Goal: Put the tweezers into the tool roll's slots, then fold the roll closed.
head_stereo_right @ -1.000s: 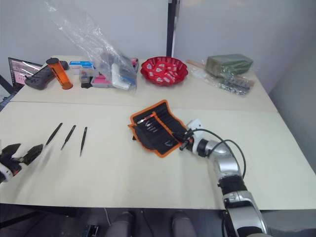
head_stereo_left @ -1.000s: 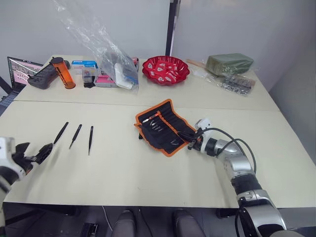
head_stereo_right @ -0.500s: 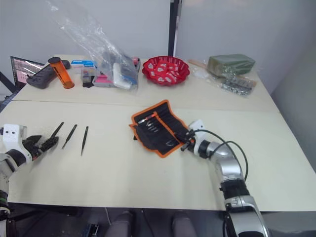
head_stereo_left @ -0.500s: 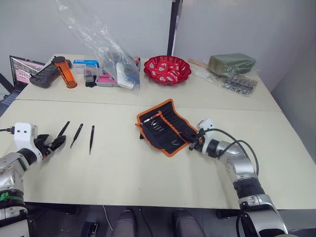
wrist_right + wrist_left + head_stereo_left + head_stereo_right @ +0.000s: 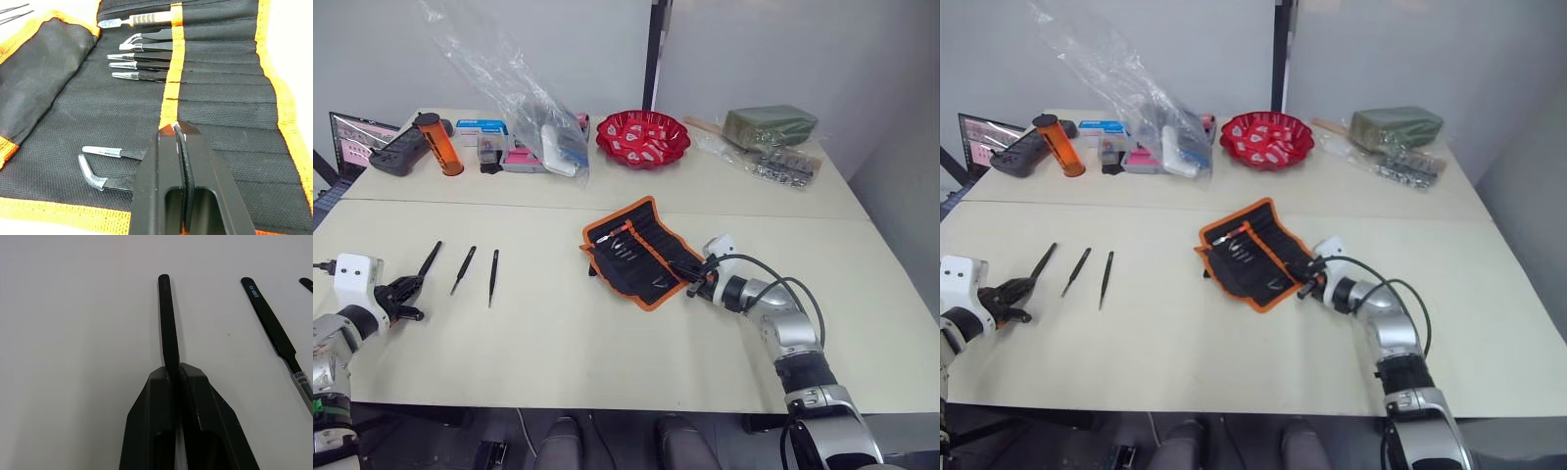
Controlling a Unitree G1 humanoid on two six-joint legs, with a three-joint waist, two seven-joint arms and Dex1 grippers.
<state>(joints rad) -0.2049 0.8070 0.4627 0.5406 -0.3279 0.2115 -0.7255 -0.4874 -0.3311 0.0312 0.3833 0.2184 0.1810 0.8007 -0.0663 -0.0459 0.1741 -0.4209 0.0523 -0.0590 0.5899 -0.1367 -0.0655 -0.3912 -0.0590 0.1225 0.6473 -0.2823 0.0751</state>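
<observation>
Three black tweezers lie side by side on the table's left part: one point(image 5: 433, 258), a second point(image 5: 464, 268) and a third point(image 5: 493, 277). My left gripper point(image 5: 409, 286) is shut on the near end of the leftmost tweezers point(image 5: 167, 318), which still lies flat on the table. The tool roll point(image 5: 636, 250) lies open at the centre, black with orange binding, and several silver-tipped tools point(image 5: 142, 61) sit in its slots. My right gripper point(image 5: 698, 279) is shut, its tips resting on the roll's right edge over the orange stripe point(image 5: 172, 73).
Along the far side stand a red bowl point(image 5: 642, 137), a crumpled plastic bag point(image 5: 524, 98), an orange bottle point(image 5: 440, 145), a black controller point(image 5: 396, 152), a laptop point(image 5: 352, 137) and a green pack point(image 5: 769, 125). A seam point(image 5: 509, 205) crosses the table.
My left gripper came in from the table's left edge to the leftmost tweezers and closed on its near end. The right gripper has stayed on the roll.
</observation>
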